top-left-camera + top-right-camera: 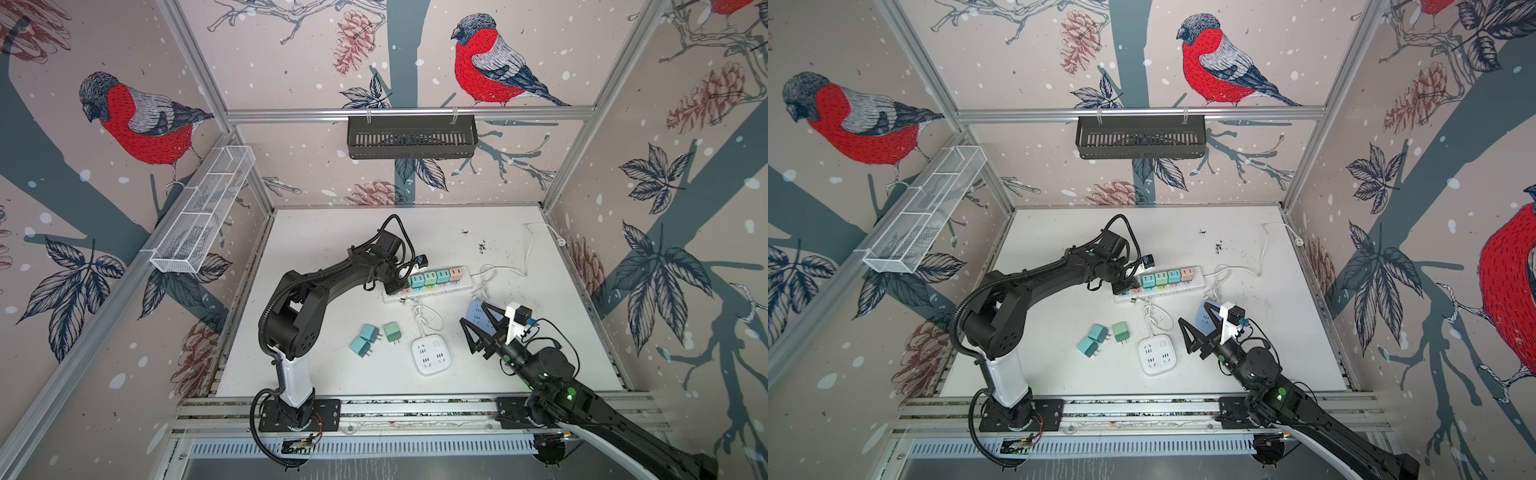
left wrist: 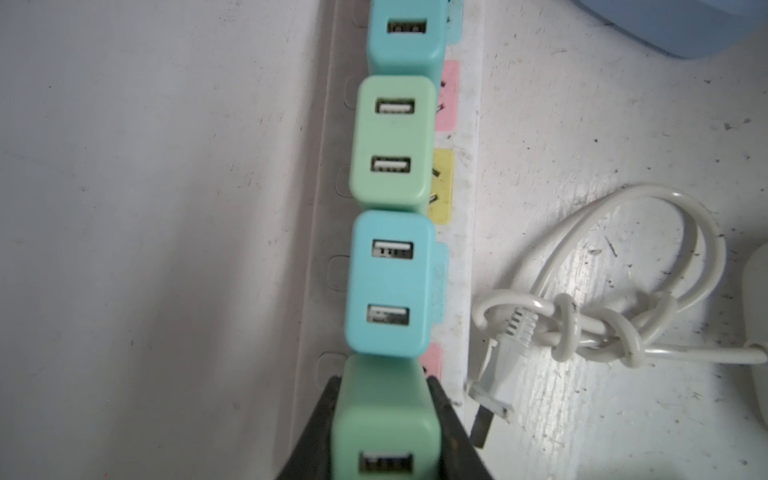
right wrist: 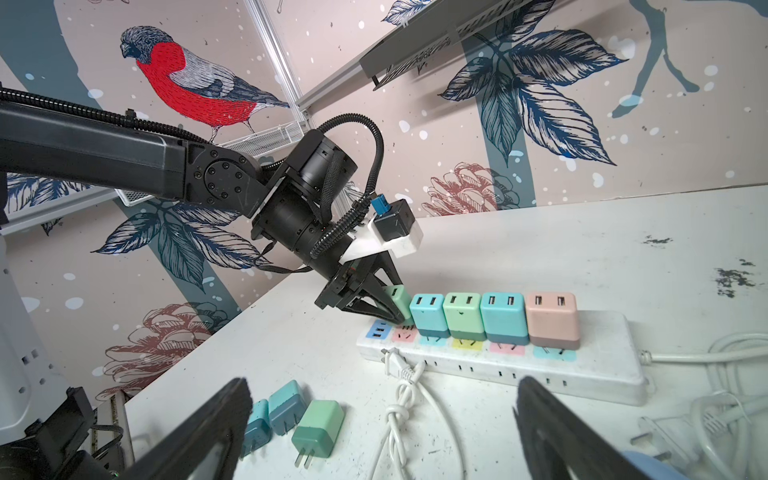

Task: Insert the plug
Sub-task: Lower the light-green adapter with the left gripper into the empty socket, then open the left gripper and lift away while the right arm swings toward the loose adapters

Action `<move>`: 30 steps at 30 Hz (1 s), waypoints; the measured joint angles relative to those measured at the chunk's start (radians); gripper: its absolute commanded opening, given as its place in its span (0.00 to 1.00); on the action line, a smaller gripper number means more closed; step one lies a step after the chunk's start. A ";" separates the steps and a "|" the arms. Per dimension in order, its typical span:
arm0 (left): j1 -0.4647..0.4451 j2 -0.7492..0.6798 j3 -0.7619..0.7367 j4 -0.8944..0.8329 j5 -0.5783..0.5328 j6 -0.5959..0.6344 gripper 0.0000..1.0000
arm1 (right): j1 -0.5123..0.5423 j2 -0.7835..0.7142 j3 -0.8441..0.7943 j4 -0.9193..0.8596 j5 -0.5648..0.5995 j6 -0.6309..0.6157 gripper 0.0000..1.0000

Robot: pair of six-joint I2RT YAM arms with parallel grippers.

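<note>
Both top views show a scuffed white table [image 1: 328,241] between bird-patterned walls [image 1: 311,166].

Scuffed white tabletop [image 1: 332,241] carries a long white plastic power strip [image 1: 465,284] across its middle. Nearer, left of centre, lie two loose teal plug adapters [image 1: 360,347] and a green plug adapter [image 1: 391,331], beside a square white socket hub [image 1: 431,354] with knotted cord. A pale blue socket block [image 1: 476,314] sits to the right.
</note>
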 measured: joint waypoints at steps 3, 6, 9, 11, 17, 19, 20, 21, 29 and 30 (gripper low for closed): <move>0.000 0.013 0.004 -0.003 0.005 0.001 0.00 | 0.000 0.000 0.000 0.000 0.000 0.000 1.00; 0.006 0.043 0.022 -0.014 0.019 0.001 0.00 | 0.000 0.000 0.000 0.000 0.000 0.000 1.00; 0.013 0.068 0.039 -0.023 0.035 0.003 0.00 | -0.002 0.000 0.000 0.000 0.003 0.000 1.00; 0.014 0.075 0.044 -0.026 0.043 0.004 0.00 | -0.002 0.000 0.000 0.000 0.003 0.000 1.00; 0.021 0.087 0.053 -0.034 0.061 0.003 0.00 | -0.002 0.000 0.000 0.000 0.013 0.003 1.00; 0.021 0.088 0.058 -0.040 0.061 0.003 0.00 | -0.002 0.001 0.000 0.000 0.019 0.010 1.00; 0.021 0.086 0.058 -0.040 0.060 0.000 0.02 | -0.002 0.002 0.000 0.000 0.025 0.023 1.00; 0.021 0.083 0.057 -0.040 0.057 -0.002 0.12 | -0.002 0.002 -0.001 0.000 0.028 0.023 1.00; 0.017 -0.058 0.009 0.039 -0.029 -0.083 0.99 | -0.005 0.003 0.002 -0.010 0.096 0.079 1.00; 0.009 -0.089 0.000 0.061 -0.039 -0.107 0.99 | -0.005 0.003 0.009 -0.018 0.105 0.082 1.00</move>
